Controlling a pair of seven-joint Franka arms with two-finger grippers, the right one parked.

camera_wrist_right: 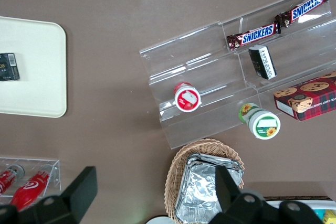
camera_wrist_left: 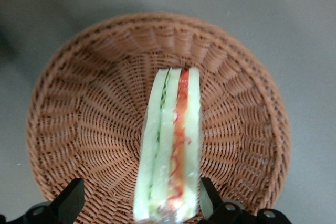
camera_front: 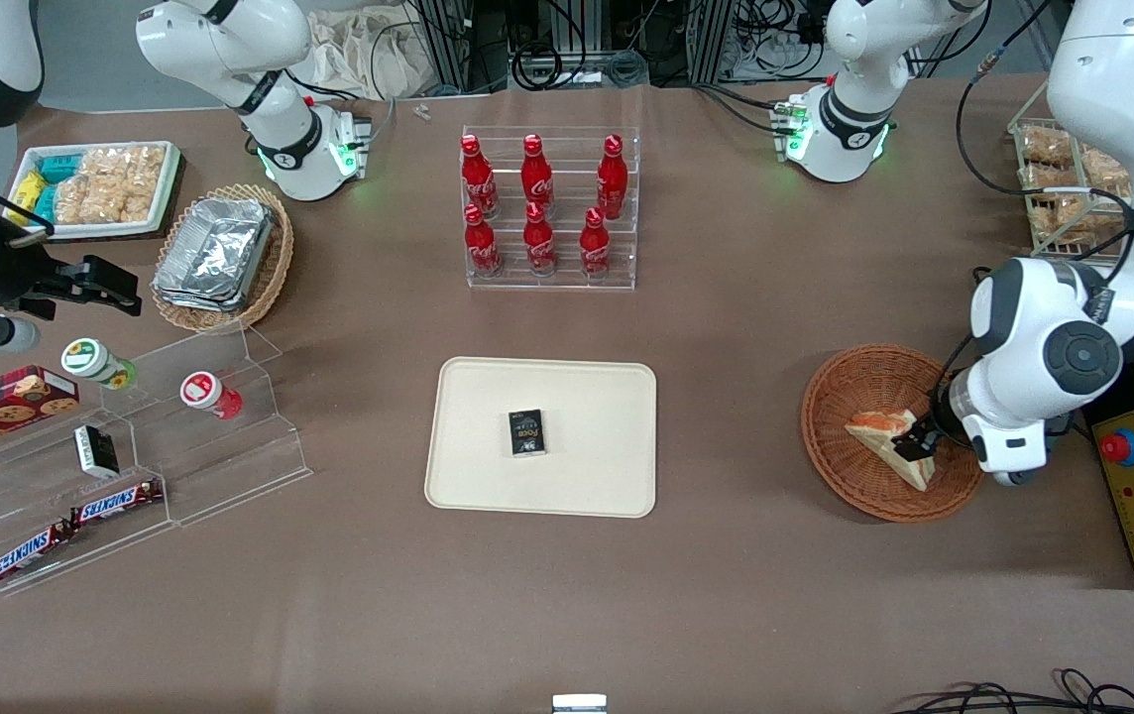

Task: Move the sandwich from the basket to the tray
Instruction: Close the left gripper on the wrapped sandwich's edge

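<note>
Pincer: I've got my pincer (camera_front: 916, 443) over the basket (camera_front: 850, 397), toward the working arm's end of the worktop (camera_front: 726, 595).
Grip: fingers (camera_wrist_left: 71, 199) spread wide with the sandwich still below them, so no squeeze that I can see.
Sandwich: the sandwich (camera_front: 889, 441) lies in the basket, cut edge with the orange-red and pale layers facing my wrist camera.
Tray: the tray (camera_front: 587, 397) sits mid-worktop, well apart from the basket, with a small black box (camera_front: 526, 432) on it.
</note>
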